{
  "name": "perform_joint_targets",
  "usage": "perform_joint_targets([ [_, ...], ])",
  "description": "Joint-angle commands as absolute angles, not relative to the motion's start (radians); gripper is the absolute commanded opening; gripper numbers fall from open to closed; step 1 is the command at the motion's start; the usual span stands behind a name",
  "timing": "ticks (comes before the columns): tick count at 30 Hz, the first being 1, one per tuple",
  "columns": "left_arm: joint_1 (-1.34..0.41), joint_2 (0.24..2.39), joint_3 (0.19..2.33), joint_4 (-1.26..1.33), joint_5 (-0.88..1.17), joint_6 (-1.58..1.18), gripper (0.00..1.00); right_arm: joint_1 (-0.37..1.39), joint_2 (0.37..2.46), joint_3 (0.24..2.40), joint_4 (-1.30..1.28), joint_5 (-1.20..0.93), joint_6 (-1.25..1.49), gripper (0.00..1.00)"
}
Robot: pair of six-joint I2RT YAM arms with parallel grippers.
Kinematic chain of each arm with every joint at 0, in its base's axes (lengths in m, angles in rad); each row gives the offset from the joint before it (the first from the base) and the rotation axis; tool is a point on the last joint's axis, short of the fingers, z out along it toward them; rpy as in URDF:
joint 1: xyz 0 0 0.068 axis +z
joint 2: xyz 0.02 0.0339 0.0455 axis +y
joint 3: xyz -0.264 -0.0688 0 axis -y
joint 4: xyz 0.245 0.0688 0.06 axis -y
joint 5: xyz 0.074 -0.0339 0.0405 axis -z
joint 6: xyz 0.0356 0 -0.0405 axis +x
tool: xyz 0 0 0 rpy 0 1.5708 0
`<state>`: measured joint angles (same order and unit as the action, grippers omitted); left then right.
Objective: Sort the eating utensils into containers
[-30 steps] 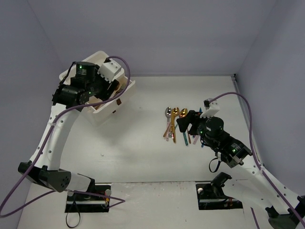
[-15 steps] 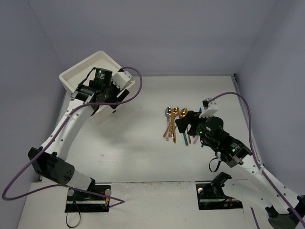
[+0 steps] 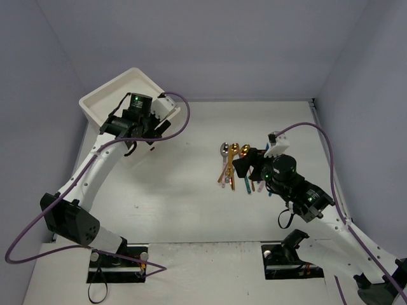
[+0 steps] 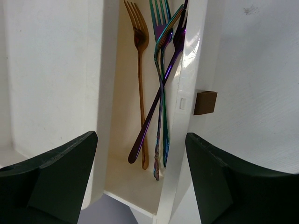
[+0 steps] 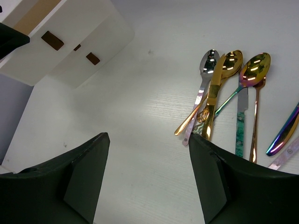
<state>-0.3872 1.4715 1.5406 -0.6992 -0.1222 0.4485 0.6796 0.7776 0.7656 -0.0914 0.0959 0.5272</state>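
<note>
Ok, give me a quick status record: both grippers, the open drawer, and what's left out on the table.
left gripper: open, empty, over the open drawer
right gripper: open, empty, above the loose utensils
drawer contents in view: forks, one copper, the others teal and purple, crossing each other
handle: dark brown, on the drawer's front
table: spoons and knives lying close together, among them a gold knife and a silver spoon
sorting: not finished

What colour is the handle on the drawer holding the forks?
Dark brown. The drawer handle shows best in the left wrist view, a small square block on the white front.
</note>
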Motion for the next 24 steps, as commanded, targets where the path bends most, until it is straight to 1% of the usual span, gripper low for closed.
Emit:
perform_joint_targets([
  [1,-0.386,1.483,1.585,-0.629,-0.184,0.491,0.73,0.672,0.787,0.77,-0.035,0.084,0.535,0.66],
  [16,-0.351,1.527,1.619,-0.63,-0.198,0.476,0.73,0.67,0.795,0.771,-0.035,0.068,0.521,0.67],
  [24,-0.323,1.512,1.616,-0.606,-0.213,0.446,0.73,0.671,0.858,0.807,-0.033,0.019,0.482,0.67],
])
